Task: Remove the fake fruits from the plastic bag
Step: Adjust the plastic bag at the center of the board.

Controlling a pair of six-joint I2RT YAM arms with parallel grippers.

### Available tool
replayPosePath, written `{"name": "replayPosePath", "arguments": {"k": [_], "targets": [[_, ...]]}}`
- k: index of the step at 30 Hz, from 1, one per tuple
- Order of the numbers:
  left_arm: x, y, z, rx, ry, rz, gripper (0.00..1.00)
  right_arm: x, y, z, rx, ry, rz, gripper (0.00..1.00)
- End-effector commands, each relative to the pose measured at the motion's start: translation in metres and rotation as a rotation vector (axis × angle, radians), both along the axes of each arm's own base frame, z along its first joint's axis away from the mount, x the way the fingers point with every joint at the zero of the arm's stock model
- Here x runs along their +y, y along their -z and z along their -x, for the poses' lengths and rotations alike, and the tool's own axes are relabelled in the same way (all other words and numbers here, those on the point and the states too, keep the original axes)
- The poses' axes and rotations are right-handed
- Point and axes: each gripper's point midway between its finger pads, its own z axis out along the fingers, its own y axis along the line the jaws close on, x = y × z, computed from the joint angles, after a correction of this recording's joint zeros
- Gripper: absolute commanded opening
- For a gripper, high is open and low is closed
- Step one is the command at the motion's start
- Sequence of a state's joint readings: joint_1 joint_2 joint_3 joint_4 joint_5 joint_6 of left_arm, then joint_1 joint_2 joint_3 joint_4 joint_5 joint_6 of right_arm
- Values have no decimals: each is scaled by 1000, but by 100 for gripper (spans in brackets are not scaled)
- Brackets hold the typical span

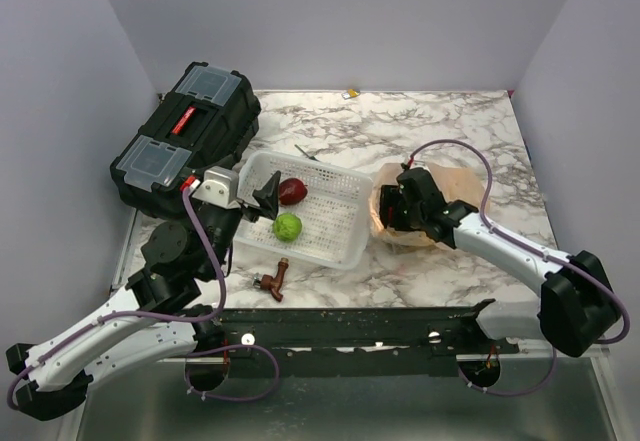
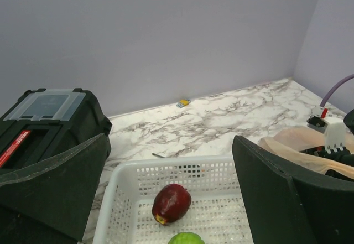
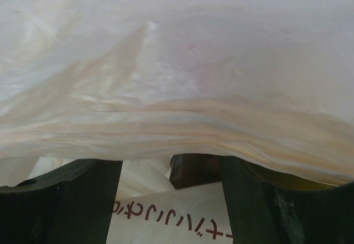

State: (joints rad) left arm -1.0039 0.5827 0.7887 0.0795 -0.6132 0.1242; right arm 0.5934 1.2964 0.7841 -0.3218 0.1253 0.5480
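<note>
The pale peach plastic bag lies right of the white basket. My right gripper is pushed into the bag's mouth, jaws apart. In the right wrist view bag film drapes over the fingers, and a dark rounded object shows between them, apart from the left finger; I cannot tell what it is. A dark red fruit and a green fruit lie in the basket. My left gripper hovers open and empty over the basket's left end, with both fruits below it.
A black toolbox stands at the back left, close to my left arm. A small brown tap-shaped object lies in front of the basket. A thin dark stick lies behind the basket. A small yellow item sits at the back wall.
</note>
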Motion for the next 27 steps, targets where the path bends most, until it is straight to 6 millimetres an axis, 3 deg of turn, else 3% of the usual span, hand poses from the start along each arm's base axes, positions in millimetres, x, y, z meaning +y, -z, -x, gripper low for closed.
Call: {"name": "replayPosePath", "arguments": {"k": [1, 6, 12, 16, 20, 24, 27], "targets": [[-6, -4, 2, -5, 30, 2, 94, -20, 14, 28, 98, 44, 46, 73], [-12, -1, 1, 4, 43, -11, 94, -34, -39, 6, -60, 145, 49, 73], [-43, 7, 5, 53, 171, -47, 95, -59, -59, -8, -151, 283, 109, 76], [-94, 15, 22, 223, 398, 14, 99, -66, -58, -10, -154, 346, 120, 70], [-149, 27, 40, 430, 597, 99, 99, -53, -57, -5, -139, 302, 49, 67], [-193, 36, 46, 533, 657, 156, 99, -50, -53, 3, -109, 310, 3, 67], [-222, 41, 53, 538, 662, 152, 99, -63, -48, 8, -99, 389, 18, 67]]}}
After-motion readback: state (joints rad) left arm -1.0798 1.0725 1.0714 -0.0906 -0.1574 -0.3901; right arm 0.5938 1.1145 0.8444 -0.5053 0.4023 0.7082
